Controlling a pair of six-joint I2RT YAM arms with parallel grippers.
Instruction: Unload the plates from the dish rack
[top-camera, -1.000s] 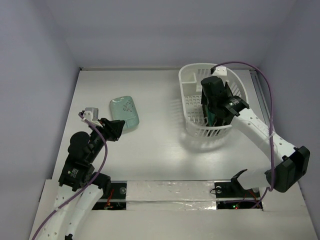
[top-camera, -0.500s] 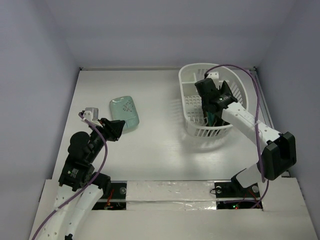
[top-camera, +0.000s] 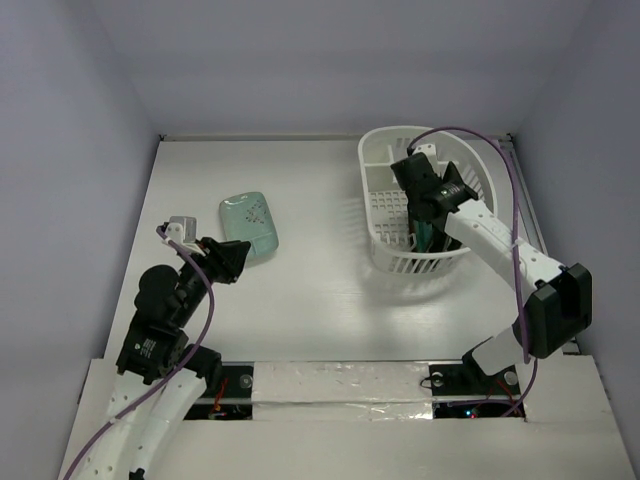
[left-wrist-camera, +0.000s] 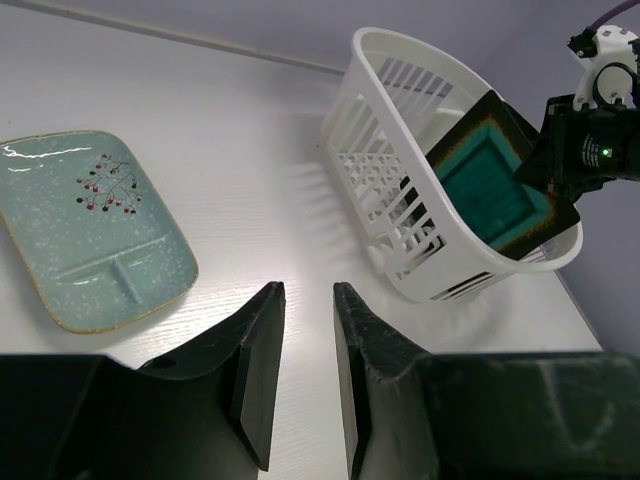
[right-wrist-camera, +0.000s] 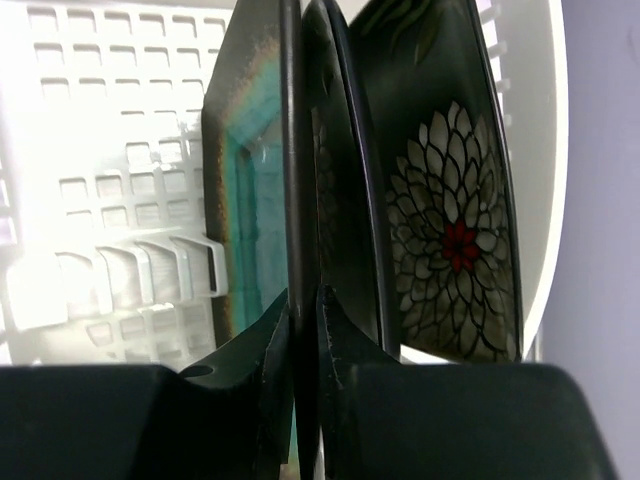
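Note:
The white dish rack (top-camera: 378, 152) stands at the back right of the table. My right gripper (right-wrist-camera: 303, 298) reaches down into it and is shut on the upper rim of the dark-rimmed plate with the teal centre (right-wrist-camera: 250, 190), which stands on edge. Right beside it stand two black flower-pattern plates (right-wrist-camera: 450, 220), also on edge. The left wrist view shows the teal plate (left-wrist-camera: 490, 185) tilted in the rack (left-wrist-camera: 385, 150). The mint-green plate (top-camera: 250, 225) lies flat on the table. My left gripper (left-wrist-camera: 305, 292) hovers just in front of it, narrowly open and holding nothing.
The rack has a small divided compartment (top-camera: 382, 178) at its left end. White walls close in the table on the left, back and right. A taped strip (top-camera: 340, 385) runs along the near edge between the arm bases.
My right gripper has moved a little to the left in the rack and closed its fingers onto the teal plate's rim. The left arm and the mint-green plate have not moved.

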